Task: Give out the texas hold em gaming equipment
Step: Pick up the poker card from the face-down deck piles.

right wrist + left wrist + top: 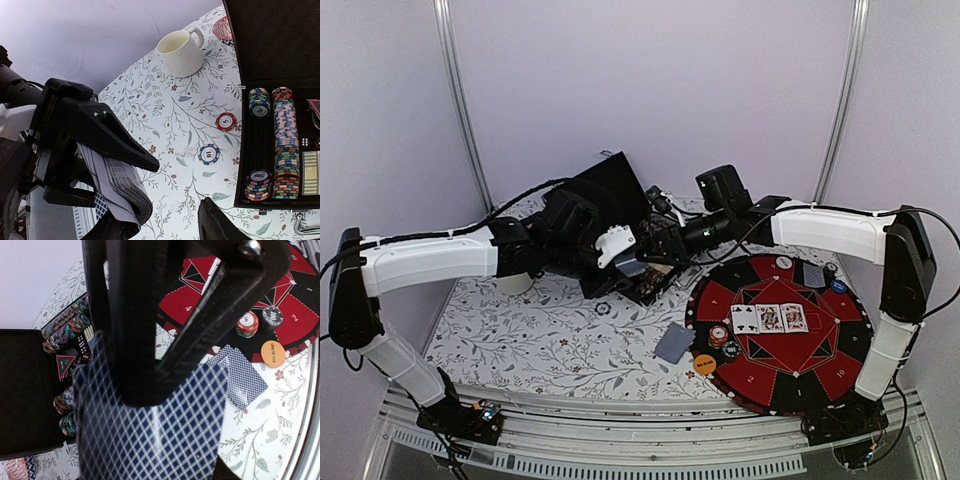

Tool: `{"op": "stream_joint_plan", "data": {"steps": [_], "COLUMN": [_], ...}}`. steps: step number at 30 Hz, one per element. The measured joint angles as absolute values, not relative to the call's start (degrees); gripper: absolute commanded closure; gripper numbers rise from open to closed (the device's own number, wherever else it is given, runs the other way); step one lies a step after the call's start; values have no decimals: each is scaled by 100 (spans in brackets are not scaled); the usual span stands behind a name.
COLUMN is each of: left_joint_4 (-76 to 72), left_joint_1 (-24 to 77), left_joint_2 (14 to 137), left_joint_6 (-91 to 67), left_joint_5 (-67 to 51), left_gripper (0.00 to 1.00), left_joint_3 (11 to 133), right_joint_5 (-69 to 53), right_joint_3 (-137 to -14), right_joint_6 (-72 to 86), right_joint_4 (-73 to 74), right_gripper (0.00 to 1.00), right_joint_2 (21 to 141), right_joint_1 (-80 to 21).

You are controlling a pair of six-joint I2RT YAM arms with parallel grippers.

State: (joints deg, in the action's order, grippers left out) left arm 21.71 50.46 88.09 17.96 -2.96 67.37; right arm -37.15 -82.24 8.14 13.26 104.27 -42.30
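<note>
Clamping card deck (125, 195), left gripper (122, 176) points it lengthwise at right gripper (167, 227), state unclear

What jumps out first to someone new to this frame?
The left gripper clamps a deck of blue-backed cards above the floral cloth, near the open chip case. At the right lies a round red-and-black poker mat with three face-up cards in a row at its centre.

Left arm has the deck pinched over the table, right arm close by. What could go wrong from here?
1. The deck in the left gripper sticks out past the fingers and its free edge looks staggered; cards could slide out.
2. The right gripper, open close by, may grab several cards rather than one.
</note>
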Motion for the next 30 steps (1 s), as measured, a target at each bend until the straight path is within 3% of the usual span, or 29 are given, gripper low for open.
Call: {"op": "stream_joint_plan", "data": {"steps": [12,15,30], "left_joint_4": [2174,2174,2176], "left_joint_1": [5046,5046,5046], "left_joint_2": [8809,8809,8816], "left_joint_6": [1796,1793,1796], "left_joint_5": [-257,-246,-228], "left_gripper": [56,56,56], "left_joint_3": [6735,6735,6735], "right_joint_5": [-4080,-4095,-4082], "right_joint_3": [-8224,-8224,-8224], "right_joint_6": [781,755,550], "right_joint_4": [1354,1374,1806], "right_gripper": [80,92,98], "right_joint_2": [10370,10344,10116], "right_joint_1": [-4204,-4200,-4086]}}
